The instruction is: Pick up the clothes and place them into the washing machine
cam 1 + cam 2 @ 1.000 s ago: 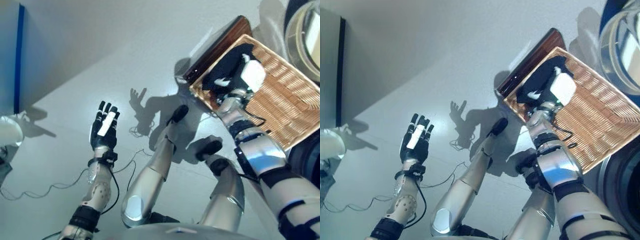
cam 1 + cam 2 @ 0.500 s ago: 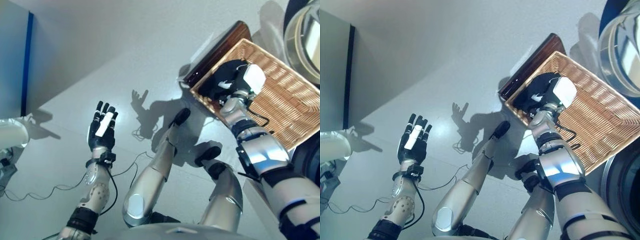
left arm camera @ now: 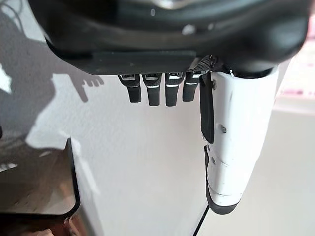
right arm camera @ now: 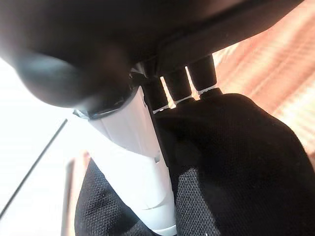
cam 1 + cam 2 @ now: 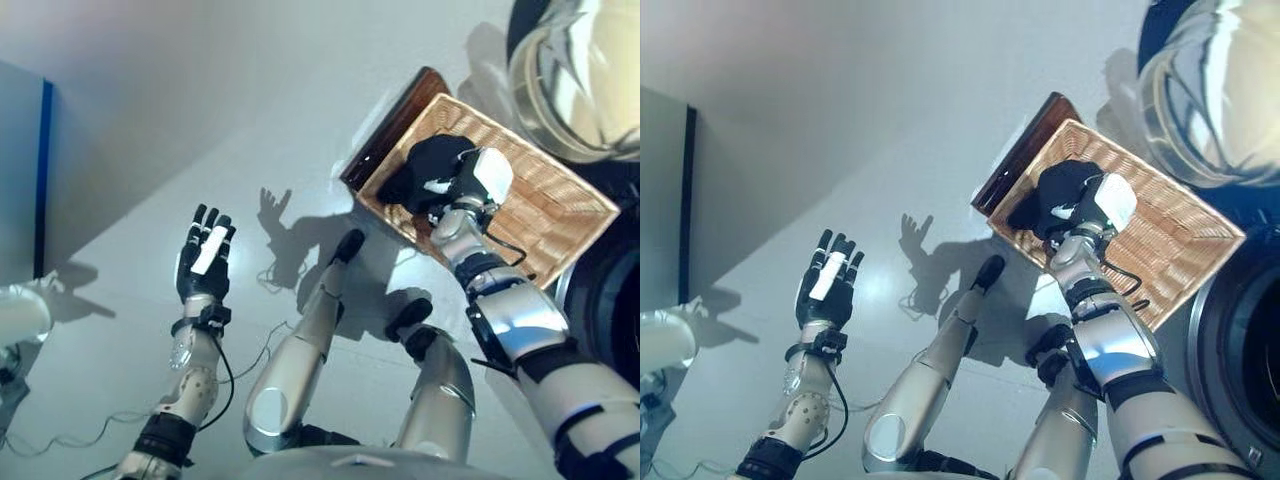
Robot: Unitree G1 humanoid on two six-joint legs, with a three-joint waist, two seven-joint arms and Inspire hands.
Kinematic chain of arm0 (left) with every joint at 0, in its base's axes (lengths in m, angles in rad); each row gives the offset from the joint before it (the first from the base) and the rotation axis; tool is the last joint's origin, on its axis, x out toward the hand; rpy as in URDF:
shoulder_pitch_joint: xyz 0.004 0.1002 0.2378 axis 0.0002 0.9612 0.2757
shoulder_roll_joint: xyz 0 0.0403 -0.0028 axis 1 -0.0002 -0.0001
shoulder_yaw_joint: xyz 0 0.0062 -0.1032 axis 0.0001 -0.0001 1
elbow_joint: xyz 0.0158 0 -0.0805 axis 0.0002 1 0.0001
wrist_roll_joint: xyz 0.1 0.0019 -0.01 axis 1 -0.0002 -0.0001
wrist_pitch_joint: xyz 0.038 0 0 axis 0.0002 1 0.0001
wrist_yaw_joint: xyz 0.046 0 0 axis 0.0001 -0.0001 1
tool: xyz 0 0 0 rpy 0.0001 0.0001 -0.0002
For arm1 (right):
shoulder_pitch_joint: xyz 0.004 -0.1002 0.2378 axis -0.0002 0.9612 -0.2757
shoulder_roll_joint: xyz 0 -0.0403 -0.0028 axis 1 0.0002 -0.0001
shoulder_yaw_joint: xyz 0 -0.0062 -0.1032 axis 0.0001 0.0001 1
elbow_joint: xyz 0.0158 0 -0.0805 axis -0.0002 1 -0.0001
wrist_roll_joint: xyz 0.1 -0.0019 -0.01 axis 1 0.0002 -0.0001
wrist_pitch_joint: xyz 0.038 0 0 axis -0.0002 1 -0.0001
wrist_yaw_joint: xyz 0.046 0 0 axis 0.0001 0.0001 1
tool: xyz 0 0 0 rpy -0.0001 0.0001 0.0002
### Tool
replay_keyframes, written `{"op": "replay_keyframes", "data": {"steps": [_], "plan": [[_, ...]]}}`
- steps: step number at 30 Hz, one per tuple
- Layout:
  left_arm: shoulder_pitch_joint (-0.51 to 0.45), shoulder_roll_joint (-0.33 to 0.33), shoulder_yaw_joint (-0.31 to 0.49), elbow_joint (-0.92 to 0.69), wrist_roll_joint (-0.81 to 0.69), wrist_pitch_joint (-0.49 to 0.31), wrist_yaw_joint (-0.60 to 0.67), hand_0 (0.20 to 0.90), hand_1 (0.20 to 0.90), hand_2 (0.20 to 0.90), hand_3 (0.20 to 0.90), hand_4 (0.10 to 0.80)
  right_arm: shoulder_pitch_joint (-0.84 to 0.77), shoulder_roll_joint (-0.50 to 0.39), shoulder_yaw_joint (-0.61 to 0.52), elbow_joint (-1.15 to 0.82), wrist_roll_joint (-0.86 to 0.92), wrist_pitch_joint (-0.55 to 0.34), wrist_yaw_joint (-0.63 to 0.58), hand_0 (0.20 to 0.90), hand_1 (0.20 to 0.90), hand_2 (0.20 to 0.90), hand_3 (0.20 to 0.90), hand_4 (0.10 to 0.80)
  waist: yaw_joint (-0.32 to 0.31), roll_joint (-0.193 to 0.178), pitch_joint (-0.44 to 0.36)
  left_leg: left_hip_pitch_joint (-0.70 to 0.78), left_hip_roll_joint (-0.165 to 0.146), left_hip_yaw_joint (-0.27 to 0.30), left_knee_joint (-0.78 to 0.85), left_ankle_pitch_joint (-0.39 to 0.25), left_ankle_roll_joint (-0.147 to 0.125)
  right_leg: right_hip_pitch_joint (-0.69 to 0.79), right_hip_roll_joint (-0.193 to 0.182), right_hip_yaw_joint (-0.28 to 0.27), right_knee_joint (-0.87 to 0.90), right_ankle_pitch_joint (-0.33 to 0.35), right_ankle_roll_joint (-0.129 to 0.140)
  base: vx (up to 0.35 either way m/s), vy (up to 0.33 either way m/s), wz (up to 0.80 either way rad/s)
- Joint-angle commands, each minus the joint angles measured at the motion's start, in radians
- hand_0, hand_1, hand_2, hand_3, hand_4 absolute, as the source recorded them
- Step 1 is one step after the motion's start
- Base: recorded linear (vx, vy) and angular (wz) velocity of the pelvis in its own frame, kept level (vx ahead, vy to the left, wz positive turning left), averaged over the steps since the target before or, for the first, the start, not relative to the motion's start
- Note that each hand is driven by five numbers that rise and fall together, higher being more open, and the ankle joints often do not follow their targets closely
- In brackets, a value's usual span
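Your right hand sits in the wicker basket at about two o'clock in the head views, and its fingers and white-covered thumb are curled into the black clothes. The right wrist view confirms it: dark knit cloth bunches against the thumb and under the fingers, with the woven basket wall showing behind. The garment is bundled at the basket's near-left corner, touching the hand, and you cannot tell from these views whether it is clear of the basket's floor.

The basket lies on the pale floor, tilted across the view, with a dark brown board just beside its left rim. The washing machine shows at roughly four o'clock, its round dark door opening near the basket's lower right edge. A large shiny round drum or glass door fills the one o'clock corner, just beyond the basket's far end.

Your left hand is held out at about nine o'clock, well apart from the basket, palm inward over bare floor. Its fingers are straight and spread, and it holds nothing; the left wrist view shows the fingers extended in a row beside the white thumb, with only floor past them.

A blue-edged panel stands at the far left.
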Motion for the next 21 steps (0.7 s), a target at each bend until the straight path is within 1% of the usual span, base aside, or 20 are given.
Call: {"op": "replay_keyframes", "data": {"steps": [1, 2, 3, 4, 5, 6, 7, 8, 9, 12, 13, 16, 17, 19, 21], "plan": [[0.005, 0.006, 0.01, -0.015, 0.002, -0.081, -0.006, 0.9, 0.9, 0.9, 0.9, 0.8, -0.018, -0.072, -0.018, -0.056, 0.037, -0.058, -0.041, 0.2, 0.2, 0.2, 0.2, 0.3, -0.013, 0.009, 0.009, 0.097, 0.004, 0.044, -0.101, -0.039, -0.003, 0.055, 0.012, 0.003, -0.137, 0.086, 0.031, 0.022, 0.078, -0.49], [0.006, 0.001, 0.015, -0.008, -0.002, -0.081, -0.008, 0.9, 0.9, 0.9, 0.9, 0.8, -0.013, -0.074, -0.023, -0.063, 0.046, -0.063, -0.04, 0.2, 0.2, 0.2, 0.2, 0.3, -0.021, 0.007, 0.009, 0.115, 0.009, 0.056, -0.103, -0.042, -0.001, 0.072, 0.016, 0.012, -0.153, 0.095, 0.032, -0.054, 0.115, -0.49], [0.002, -0.006, 0.022, 0.006, -0.008, -0.081, -0.013, 0.9, 0.9, 0.9, 0.9, 0.8, -0.005, -0.076, -0.03, -0.079, 0.059, -0.075, -0.036, 0.2, 0.2, 0.2, 0.2, 0.3, -0.031, 0.009, 0.009, 0.133, 0.019, 0.074, -0.101, -0.03, 0.005, 0.091, 0.028, 0.022, -0.187, 0.133, 0.026, -0.054, 0.115, -0.46], [0.002, -0.006, 0.022, 0.006, -0.008, -0.081, -0.014, 0.9, 0.9, 0.9, 0.9, 0.8, -0.004, -0.076, -0.03, -0.079, 0.059, -0.075, -0.036, 0.2, 0.2, 0.2, 0.2, 0.3, -0.031, 0.01, 0.009, 0.134, 0.02, 0.075, -0.101, -0.03, 0.006, 0.093, 0.029, 0.022, -0.188, 0.134, 0.026, -0.033, 0.12, -0.45], [0.004, -0.011, 0.026, 0.021, -0.012, -0.08, -0.017, 0.9, 0.9, 0.9, 0.9, 0.8, 0.004, -0.077, -0.037, -0.094, 0.071, -0.082, -0.032, 0.2, 0.2, 0.2, 0.2, 0.3, -0.047, 0.004, 0.009, 0.166, 0.024, 0.094, -0.102, -0.039, 0.011, 0.121, 0.032, 0.04, -0.207, 0.142, 0.03, 0.03, 0.036, -0.37], [0.004, -0.011, 0.026, 0.021, -0.012, -0.08, -0.017, 0.9, 0.9, 0.9, 0.9, 0.8, 0.004, -0.076, -0.037, -0.095, 0.071, -0.082, -0.032, 0.2, 0.2, 0.2, 0.2, 0.3, -0.046, 0.004, 0.009, 0.167, 0.024, 0.094, -0.103, -0.039, 0.011, 0.122, 0.033, 0.04, -0.208, 0.143, 0.03, 0.068, 0.083, -0.45], [0.006, -0.024, 0.039, 0.05, -0.02, -0.08, -0.016, 0.9, 0.9, 0.9, 0.9, 0.8, 0.026, -0.065, -0.05, -0.138, 0.095, -0.1, -0.029, 0.2, 0.2, 0.2, 0.2, 0.3, -0.068, -0.007, 0.009, 0.198, 0.031, 0.115, -0.103, -0.049, 0.015, 0.148, 0.041, 0.066, -0.231, 0.152, 0.032, 0.064, 0.079, -0.41], [0.006, -0.029, 0.045, 0.066, -0.021, -0.078, -0.017, 0.9, 0.9, 0.9, 0.9, 0.8, 0.046, -0.059, -0.055, -0.165, 0.103, -0.111, -0.03, 0.2, 0.2, 0.2, 0.2, 0.3, -0.079, -0.013, 0.006, 0.217, 0.037, 0.131, -0.105, -0.057, 0.019, 0.161, 0.047, 0.08, -0.244, 0.157, 0.034, 0.063, 0.079, -0.42], [0.006, -0.029, 0.045, 0.066, -0.021, -0.078, -0.017, 0.9, 0.9, 0.9, 0.9, 0.8, 0.047, -0.059, -0.055, -0.165, 0.103, -0.11, -0.03, 0.2, 0.2, 0.2, 0.2, 0.3, -0.078, -0.013, 0.007, 0.218, 0.037, 0.132, -0.106, -0.057, 0.019, 0.163, 0.047, 0.081, -0.245, 0.157, 0.034, 0.051, 0.054, -0.48], [0.019, -0.043, 0.055, 0.097, -0.029, -0.074, -0.023, 0.9, 0.9, 0.9, 0.9, 0.8, 0.102, -0.047, -0.064, -0.225, 0.109, -0.127, -0.022, 0.2, 0.2, 0.2, 0.2, 0.3, -0.098, -0.024, -0.011, 0.244, 0.043, 0.16, -0.1, -0.072, 0.024, 0.182, 0.053, 0.101, -0.27, 0.167, 0.037, 0.081, 0.03, -0.43], [0.026, -0.056, 0.061, 0.113, -0.036, -0.072, -0.024, 0.9, 0.9, 0.9, 0.9, 0.8, 0.138, -0.041, -0.083, -0.27, 0.128, -0.14, -0.019, 0.2, 0.2, 0.2, 0.2, 0.3, -0.114, -0.025, -0.026, 0.263, 0.047, 0.174, -0.107, -0.08, 0.025, 0.198, 0.054, 0.113, -0.291, 0.176, 0.041, 0.117, 0.033, -0.35], [0.03, -0.066, 0.069, 0.135, -0.038, -0.067, -0.025, 0.9, 0.9, 0.9, 0.9, 0.8, 0.176, -0.04, -0.101, -0.321, 0.137, -0.151, -0.023, 0.2, 0.2, 0.2, 0.2, 0.3, -0.127, -0.023, -0.045, 0.277, 0.053, 0.184, -0.121, -0.081, 0.024, 0.214, 0.059, 0.119, -0.322, 0.19, 0.045, 0.097, 0.016, -0.23], [0.032, -0.077, 0.074, 0.154, -0.032, -0.064, -0.024, 0.9, 0.9, 0.9, 0.9, 0.8, 0.232, -0.035, -0.117, -0.378, 0.139, -0.165, -0.025, 0.2, 0.2, 0.2, 0.2, 0.3, -0.143, -0.021, -0.063, 0.297, 0.059, 0.199, -0.139, -0.083, 0.021, 0.233, 0.06, 0.124, -0.352, 0.201, 0.051, 0.119, 0.016, -0.22], [0.034, -0.088, 0.079, 0.189, -0.025, -0.058, -0.026, 0.9, 0.9, 0.9, 0.9, 0.8, 0.286, -0.036, -0.127, -0.432, 0.122, -0.167, -0.027, 0.2, 0.2, 0.2, 0.2, 0.3, -0.157, -0.021, -0.081, 0.322, 0.064, 0.212, -0.163, -0.085, 0.018, 0.258, 0.063, 0.134, -0.385, 0.21, 0.057, 0.144, 0.013, -0.18], [0.035, -0.091, 0.079, 0.193, -0.022, -0.059, -0.027, 0.9, 0.9, 0.9, 0.9, 0.8, 0.303, -0.041, -0.129, -0.453, 0.111, -0.167, -0.025, 0.2, 0.2, 0.2, 0.2, 0.3, -0.16, -0.018, -0.093, 0.325, 0.067, 0.218, -0.171, -0.083, 0.017, 0.263, 0.067, 0.139, -0.403, 0.22, 0.059, 0.072, 0.006, -0.16]]}}
